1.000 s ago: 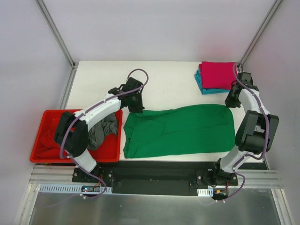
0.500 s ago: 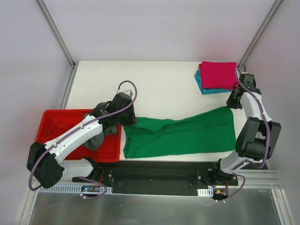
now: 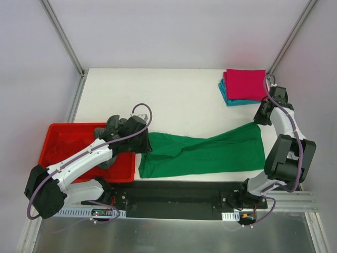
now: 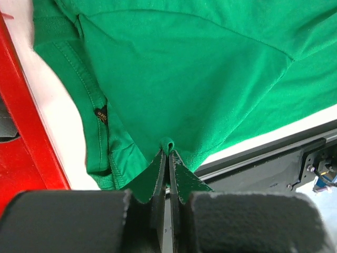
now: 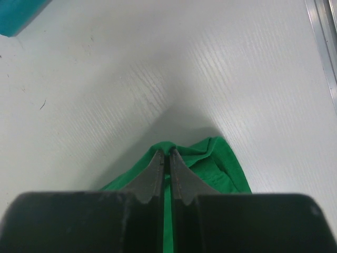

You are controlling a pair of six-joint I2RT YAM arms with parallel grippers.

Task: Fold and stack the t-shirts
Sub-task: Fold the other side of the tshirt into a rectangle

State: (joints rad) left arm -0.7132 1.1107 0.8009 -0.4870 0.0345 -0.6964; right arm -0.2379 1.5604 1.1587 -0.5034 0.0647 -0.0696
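Observation:
The bright green t-shirt [image 3: 210, 153] lies stretched along the table's near edge. My left gripper [image 3: 143, 141] is shut on a pinch of its cloth [image 4: 167, 143] at the left end, beside the red tray. My right gripper [image 3: 260, 119] is shut on the shirt's far right corner [image 5: 169, 146]. A folded magenta-pink shirt [image 3: 245, 84] rests on a folded teal shirt [image 3: 231, 99] at the back right. A dark grey shirt [image 3: 113, 126] and a red shirt [image 3: 58, 154] lie in the tray.
The red plastic tray [image 3: 121, 174] sits at the left, its wall also in the left wrist view [image 4: 31, 142]. The black rail [image 3: 179, 192] runs along the near edge. Frame posts stand at the back corners.
My left gripper has drawn the shirt's far left edge toward the near edge, narrowing the shirt on the left. The right gripper has held the far right corner almost still.

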